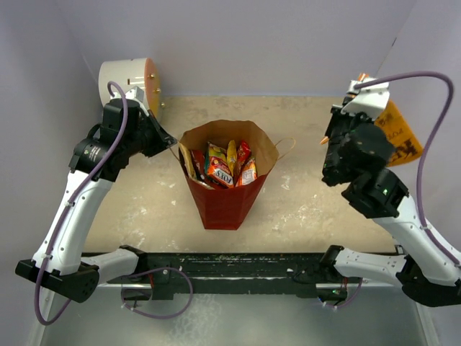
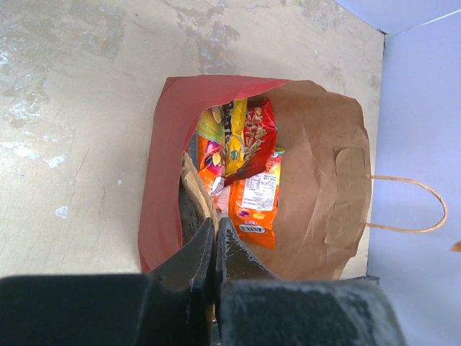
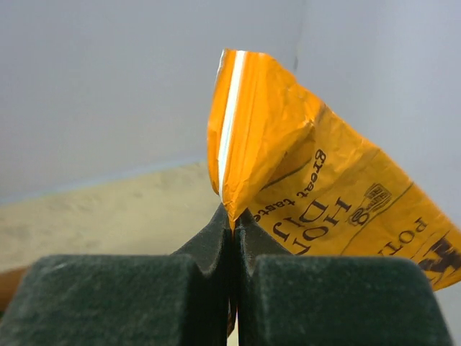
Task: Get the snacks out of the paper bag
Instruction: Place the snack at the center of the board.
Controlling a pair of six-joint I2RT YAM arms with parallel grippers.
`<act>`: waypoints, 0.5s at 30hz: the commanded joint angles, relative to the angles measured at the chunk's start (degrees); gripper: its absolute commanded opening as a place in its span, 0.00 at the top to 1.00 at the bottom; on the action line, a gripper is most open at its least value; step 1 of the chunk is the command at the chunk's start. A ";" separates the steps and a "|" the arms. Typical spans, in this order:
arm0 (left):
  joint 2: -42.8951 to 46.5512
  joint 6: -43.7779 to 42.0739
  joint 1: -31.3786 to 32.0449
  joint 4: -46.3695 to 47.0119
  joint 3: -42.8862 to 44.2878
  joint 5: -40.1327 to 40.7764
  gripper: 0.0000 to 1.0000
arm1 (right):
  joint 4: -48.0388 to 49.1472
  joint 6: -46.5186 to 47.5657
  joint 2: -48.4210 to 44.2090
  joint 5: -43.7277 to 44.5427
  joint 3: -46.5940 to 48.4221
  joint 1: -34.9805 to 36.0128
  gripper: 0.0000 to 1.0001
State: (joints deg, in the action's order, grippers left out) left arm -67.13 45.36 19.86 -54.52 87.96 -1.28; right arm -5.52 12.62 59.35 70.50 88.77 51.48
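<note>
Bag (image 1: 220, 205) stands upright at mid-table, mouth open. Outside is smooth red paper, inside is brown kraft, creased, and the body tapers to a narrower base. A thin tan string handle (image 2: 414, 209) loops out from the right rim, fixed under a kraft patch.

Snacks (image 1: 223, 167) are packed on end inside the bag: glossy, crinkled film in red, yellow and orange. Left wrist view shows a red-yellow pack (image 2: 252, 133) on top, a flat orange pack with a white printed label (image 2: 256, 202) below it, and a dull tan bag (image 2: 189, 191) pressed against the red wall.

Left claw (image 2: 215, 227) is at the bag's left rim, dark fingers pressed together. A tan sliver shows between them, so it appears to pinch a string handle.

Right claw (image 3: 232, 216) is raised at the table's right side, well apart from the bag. It is clamped on the bottom edge of the orange packet (image 3: 302, 158). The packet is shiny foil, flat, with a crimped seam and dark lettering, and stands up and leans right, against the pale wall.

Table (image 1: 310, 209) is mottled beige with white scuffs. A white cylinder (image 1: 126, 79) with an orange face lies at the far left corner.
</note>
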 commanded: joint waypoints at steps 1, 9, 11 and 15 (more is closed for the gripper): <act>1.45 -0.76 -0.34 3.45 3.35 -0.74 1.00 | -15.37 -19.80 -4.85 5.73 -2.94 -2.09 1.00; 0.87 -0.69 -0.30 3.82 3.11 -1.93 1.00 | -47.99 -61.02 -7.30 -6.99 -15.71 -8.45 1.00; 0.49 -1.07 -0.34 3.54 3.52 -2.06 1.00 | -48.69 -67.36 -8.06 -9.54 -19.69 -8.67 1.00; -0.08 -2.04 -0.34 2.22 4.38 -1.90 1.00 | -47.98 -72.91 -8.09 -13.18 -23.00 -8.94 1.00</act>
State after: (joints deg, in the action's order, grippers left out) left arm -67.48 44.84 19.86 -54.83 88.38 -2.57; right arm -51.05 -46.59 51.27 60.51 67.37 43.03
